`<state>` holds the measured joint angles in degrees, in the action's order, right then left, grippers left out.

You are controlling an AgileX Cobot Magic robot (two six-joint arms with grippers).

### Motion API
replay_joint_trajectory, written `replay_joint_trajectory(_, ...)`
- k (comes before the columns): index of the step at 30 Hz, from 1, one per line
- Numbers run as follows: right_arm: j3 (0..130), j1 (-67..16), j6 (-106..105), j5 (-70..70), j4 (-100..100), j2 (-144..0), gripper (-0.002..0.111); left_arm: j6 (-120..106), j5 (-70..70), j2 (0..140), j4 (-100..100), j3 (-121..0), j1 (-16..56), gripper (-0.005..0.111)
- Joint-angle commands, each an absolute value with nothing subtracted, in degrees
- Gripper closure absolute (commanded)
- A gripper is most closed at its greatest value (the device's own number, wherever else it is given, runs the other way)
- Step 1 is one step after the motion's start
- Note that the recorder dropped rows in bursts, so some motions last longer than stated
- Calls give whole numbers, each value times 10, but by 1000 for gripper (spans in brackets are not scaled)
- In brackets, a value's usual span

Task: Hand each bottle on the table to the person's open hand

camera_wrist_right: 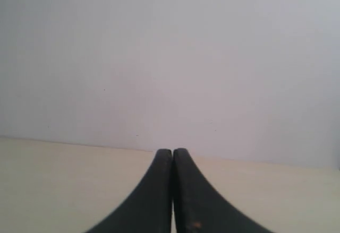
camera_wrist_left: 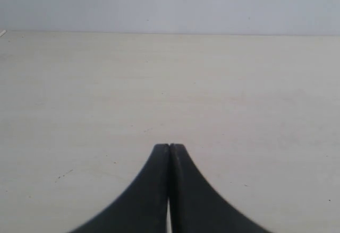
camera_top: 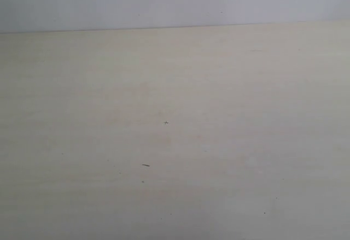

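Observation:
The pale beige wood-grain table point(camera_top: 175, 136) fills the exterior view, bare apart from a few tiny dark specks. No bottle shows in any view, and the person's open hand is out of view. Neither gripper appears in the exterior view. In the left wrist view my left gripper point(camera_wrist_left: 169, 147) is shut, its black fingers pressed together over bare table point(camera_wrist_left: 79, 95) with nothing between them. In the right wrist view my right gripper point(camera_wrist_right: 172, 152) is likewise shut and empty, pointing toward the far table edge and the wall.
A plain pale grey wall point(camera_top: 175, 2) rises behind the table's far edge point(camera_top: 175, 28). A small dark cross mark point(camera_top: 166, 122) and a short dark streak point(camera_top: 145, 165) lie on the tabletop.

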<state>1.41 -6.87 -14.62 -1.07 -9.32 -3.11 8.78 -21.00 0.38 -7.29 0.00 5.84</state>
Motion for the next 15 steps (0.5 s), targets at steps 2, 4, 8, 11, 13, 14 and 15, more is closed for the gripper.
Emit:
replay_joint_trajectory(2,0,-65,-156,5,-88,0,108,90,-206,0,-69,0,57,107)
replay_joint_trajectory(4,0,-65,-155,6,-88,0,108,90,-206,0,-69,0,57,107)
replay_joint_trajectory(8,0,-51,-155,15,-88,0,108,90,-206,0,-69,0,57,107)
replay_joint_trajectory(11,0,-28,-154,46,-88,0,108,91,-205,0,-69,0,57,107)
replay_joint_trajectory(13,0,-13,-150,73,-88,0,108,91,-205,0,-69,0,57,107)
replay_joint_trajectory(14,0,-8,-150,89,-88,0,108,91,-205,0,-69,0,57,107)
replay_joint_trajectory(15,0,-7,-150,105,-88,0,108,91,-205,0,-69,0,57,107)
